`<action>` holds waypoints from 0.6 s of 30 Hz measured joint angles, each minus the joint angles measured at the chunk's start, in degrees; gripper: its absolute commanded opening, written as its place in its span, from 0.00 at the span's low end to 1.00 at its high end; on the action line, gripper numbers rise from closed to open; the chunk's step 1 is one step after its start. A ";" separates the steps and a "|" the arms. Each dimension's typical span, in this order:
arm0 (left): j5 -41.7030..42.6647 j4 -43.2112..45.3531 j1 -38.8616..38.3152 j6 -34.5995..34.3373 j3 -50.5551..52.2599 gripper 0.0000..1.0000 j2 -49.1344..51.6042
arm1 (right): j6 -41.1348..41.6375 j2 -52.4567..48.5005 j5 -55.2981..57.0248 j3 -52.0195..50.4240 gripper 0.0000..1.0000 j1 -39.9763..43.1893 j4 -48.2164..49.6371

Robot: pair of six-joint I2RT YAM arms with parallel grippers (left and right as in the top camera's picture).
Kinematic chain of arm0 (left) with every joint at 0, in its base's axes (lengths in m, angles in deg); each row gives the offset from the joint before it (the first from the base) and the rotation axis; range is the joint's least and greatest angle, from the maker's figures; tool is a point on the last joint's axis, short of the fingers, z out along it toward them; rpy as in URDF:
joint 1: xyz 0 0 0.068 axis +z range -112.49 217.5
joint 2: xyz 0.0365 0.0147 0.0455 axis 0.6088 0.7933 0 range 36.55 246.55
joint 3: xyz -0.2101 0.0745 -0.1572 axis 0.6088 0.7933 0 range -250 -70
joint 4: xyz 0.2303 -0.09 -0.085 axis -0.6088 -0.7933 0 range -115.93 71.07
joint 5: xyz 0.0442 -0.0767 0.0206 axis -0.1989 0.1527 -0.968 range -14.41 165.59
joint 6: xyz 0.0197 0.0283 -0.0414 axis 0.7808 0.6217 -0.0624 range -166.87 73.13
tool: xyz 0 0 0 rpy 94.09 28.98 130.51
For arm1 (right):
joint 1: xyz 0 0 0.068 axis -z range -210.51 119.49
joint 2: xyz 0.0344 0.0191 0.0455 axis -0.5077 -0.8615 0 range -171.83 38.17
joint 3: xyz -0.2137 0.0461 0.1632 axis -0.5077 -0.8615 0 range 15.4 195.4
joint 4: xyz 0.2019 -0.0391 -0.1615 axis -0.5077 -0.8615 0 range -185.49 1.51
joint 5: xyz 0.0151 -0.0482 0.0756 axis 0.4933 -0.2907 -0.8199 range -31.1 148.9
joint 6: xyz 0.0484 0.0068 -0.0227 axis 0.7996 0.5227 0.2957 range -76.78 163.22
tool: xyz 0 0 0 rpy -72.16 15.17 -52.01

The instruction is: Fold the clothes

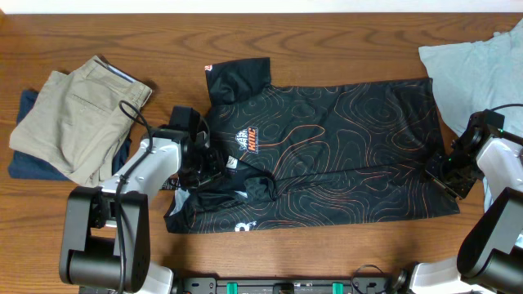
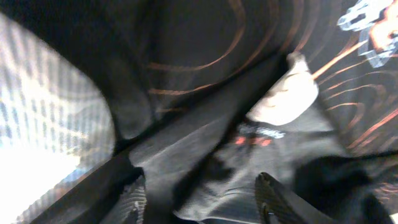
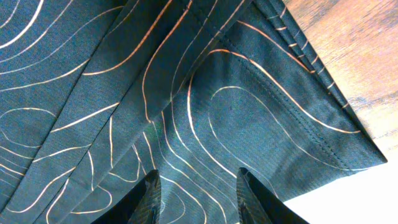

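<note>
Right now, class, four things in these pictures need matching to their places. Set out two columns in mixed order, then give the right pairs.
Things:
1. black jersey
2. khaki trousers
3. light-blue shirt
4. right end effector

Places:
A. upper right edge of the overhead view
B. spread across the middle
C. at the jersey's hem corner
D. folded, at the left of the overhead view

Pairs: 1-B, 2-D, 3-A, 4-C

Overhead: even, bright light, sharp. Left wrist view: dim, the jersey (image 2: 205, 74) blurred, blown-out glare at left. Right wrist view: crisp, white overexposure lower right.
</note>
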 measured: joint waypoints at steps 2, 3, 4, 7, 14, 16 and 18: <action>-0.20 0.07 0.00 0.17 0.24 0.49 0.00 | 0.00 0.00 -0.02 0.00 0.38 0.00 -0.02; -0.13 0.11 -0.09 0.24 0.24 0.49 0.00 | 0.00 0.00 -0.02 0.00 0.38 0.00 -0.02; -0.09 0.22 -0.17 0.35 0.24 0.49 0.00 | 0.00 0.00 -0.02 0.00 0.38 0.00 -0.02; 0.11 0.26 -0.59 0.52 0.24 0.49 0.00 | 0.00 0.00 -0.02 0.00 0.38 0.00 -0.02; -0.09 0.24 -4.87 1.99 0.24 0.36 0.00 | 0.00 0.00 -0.02 0.00 0.38 0.00 -0.02; -1.03 0.24 -6.34 2.25 0.26 0.19 0.00 | 0.00 0.00 0.00 0.00 0.38 0.00 -0.02; -1.68 0.24 -7.30 2.67 0.28 0.06 0.00 | 0.00 0.00 -0.02 0.00 0.38 0.00 -0.04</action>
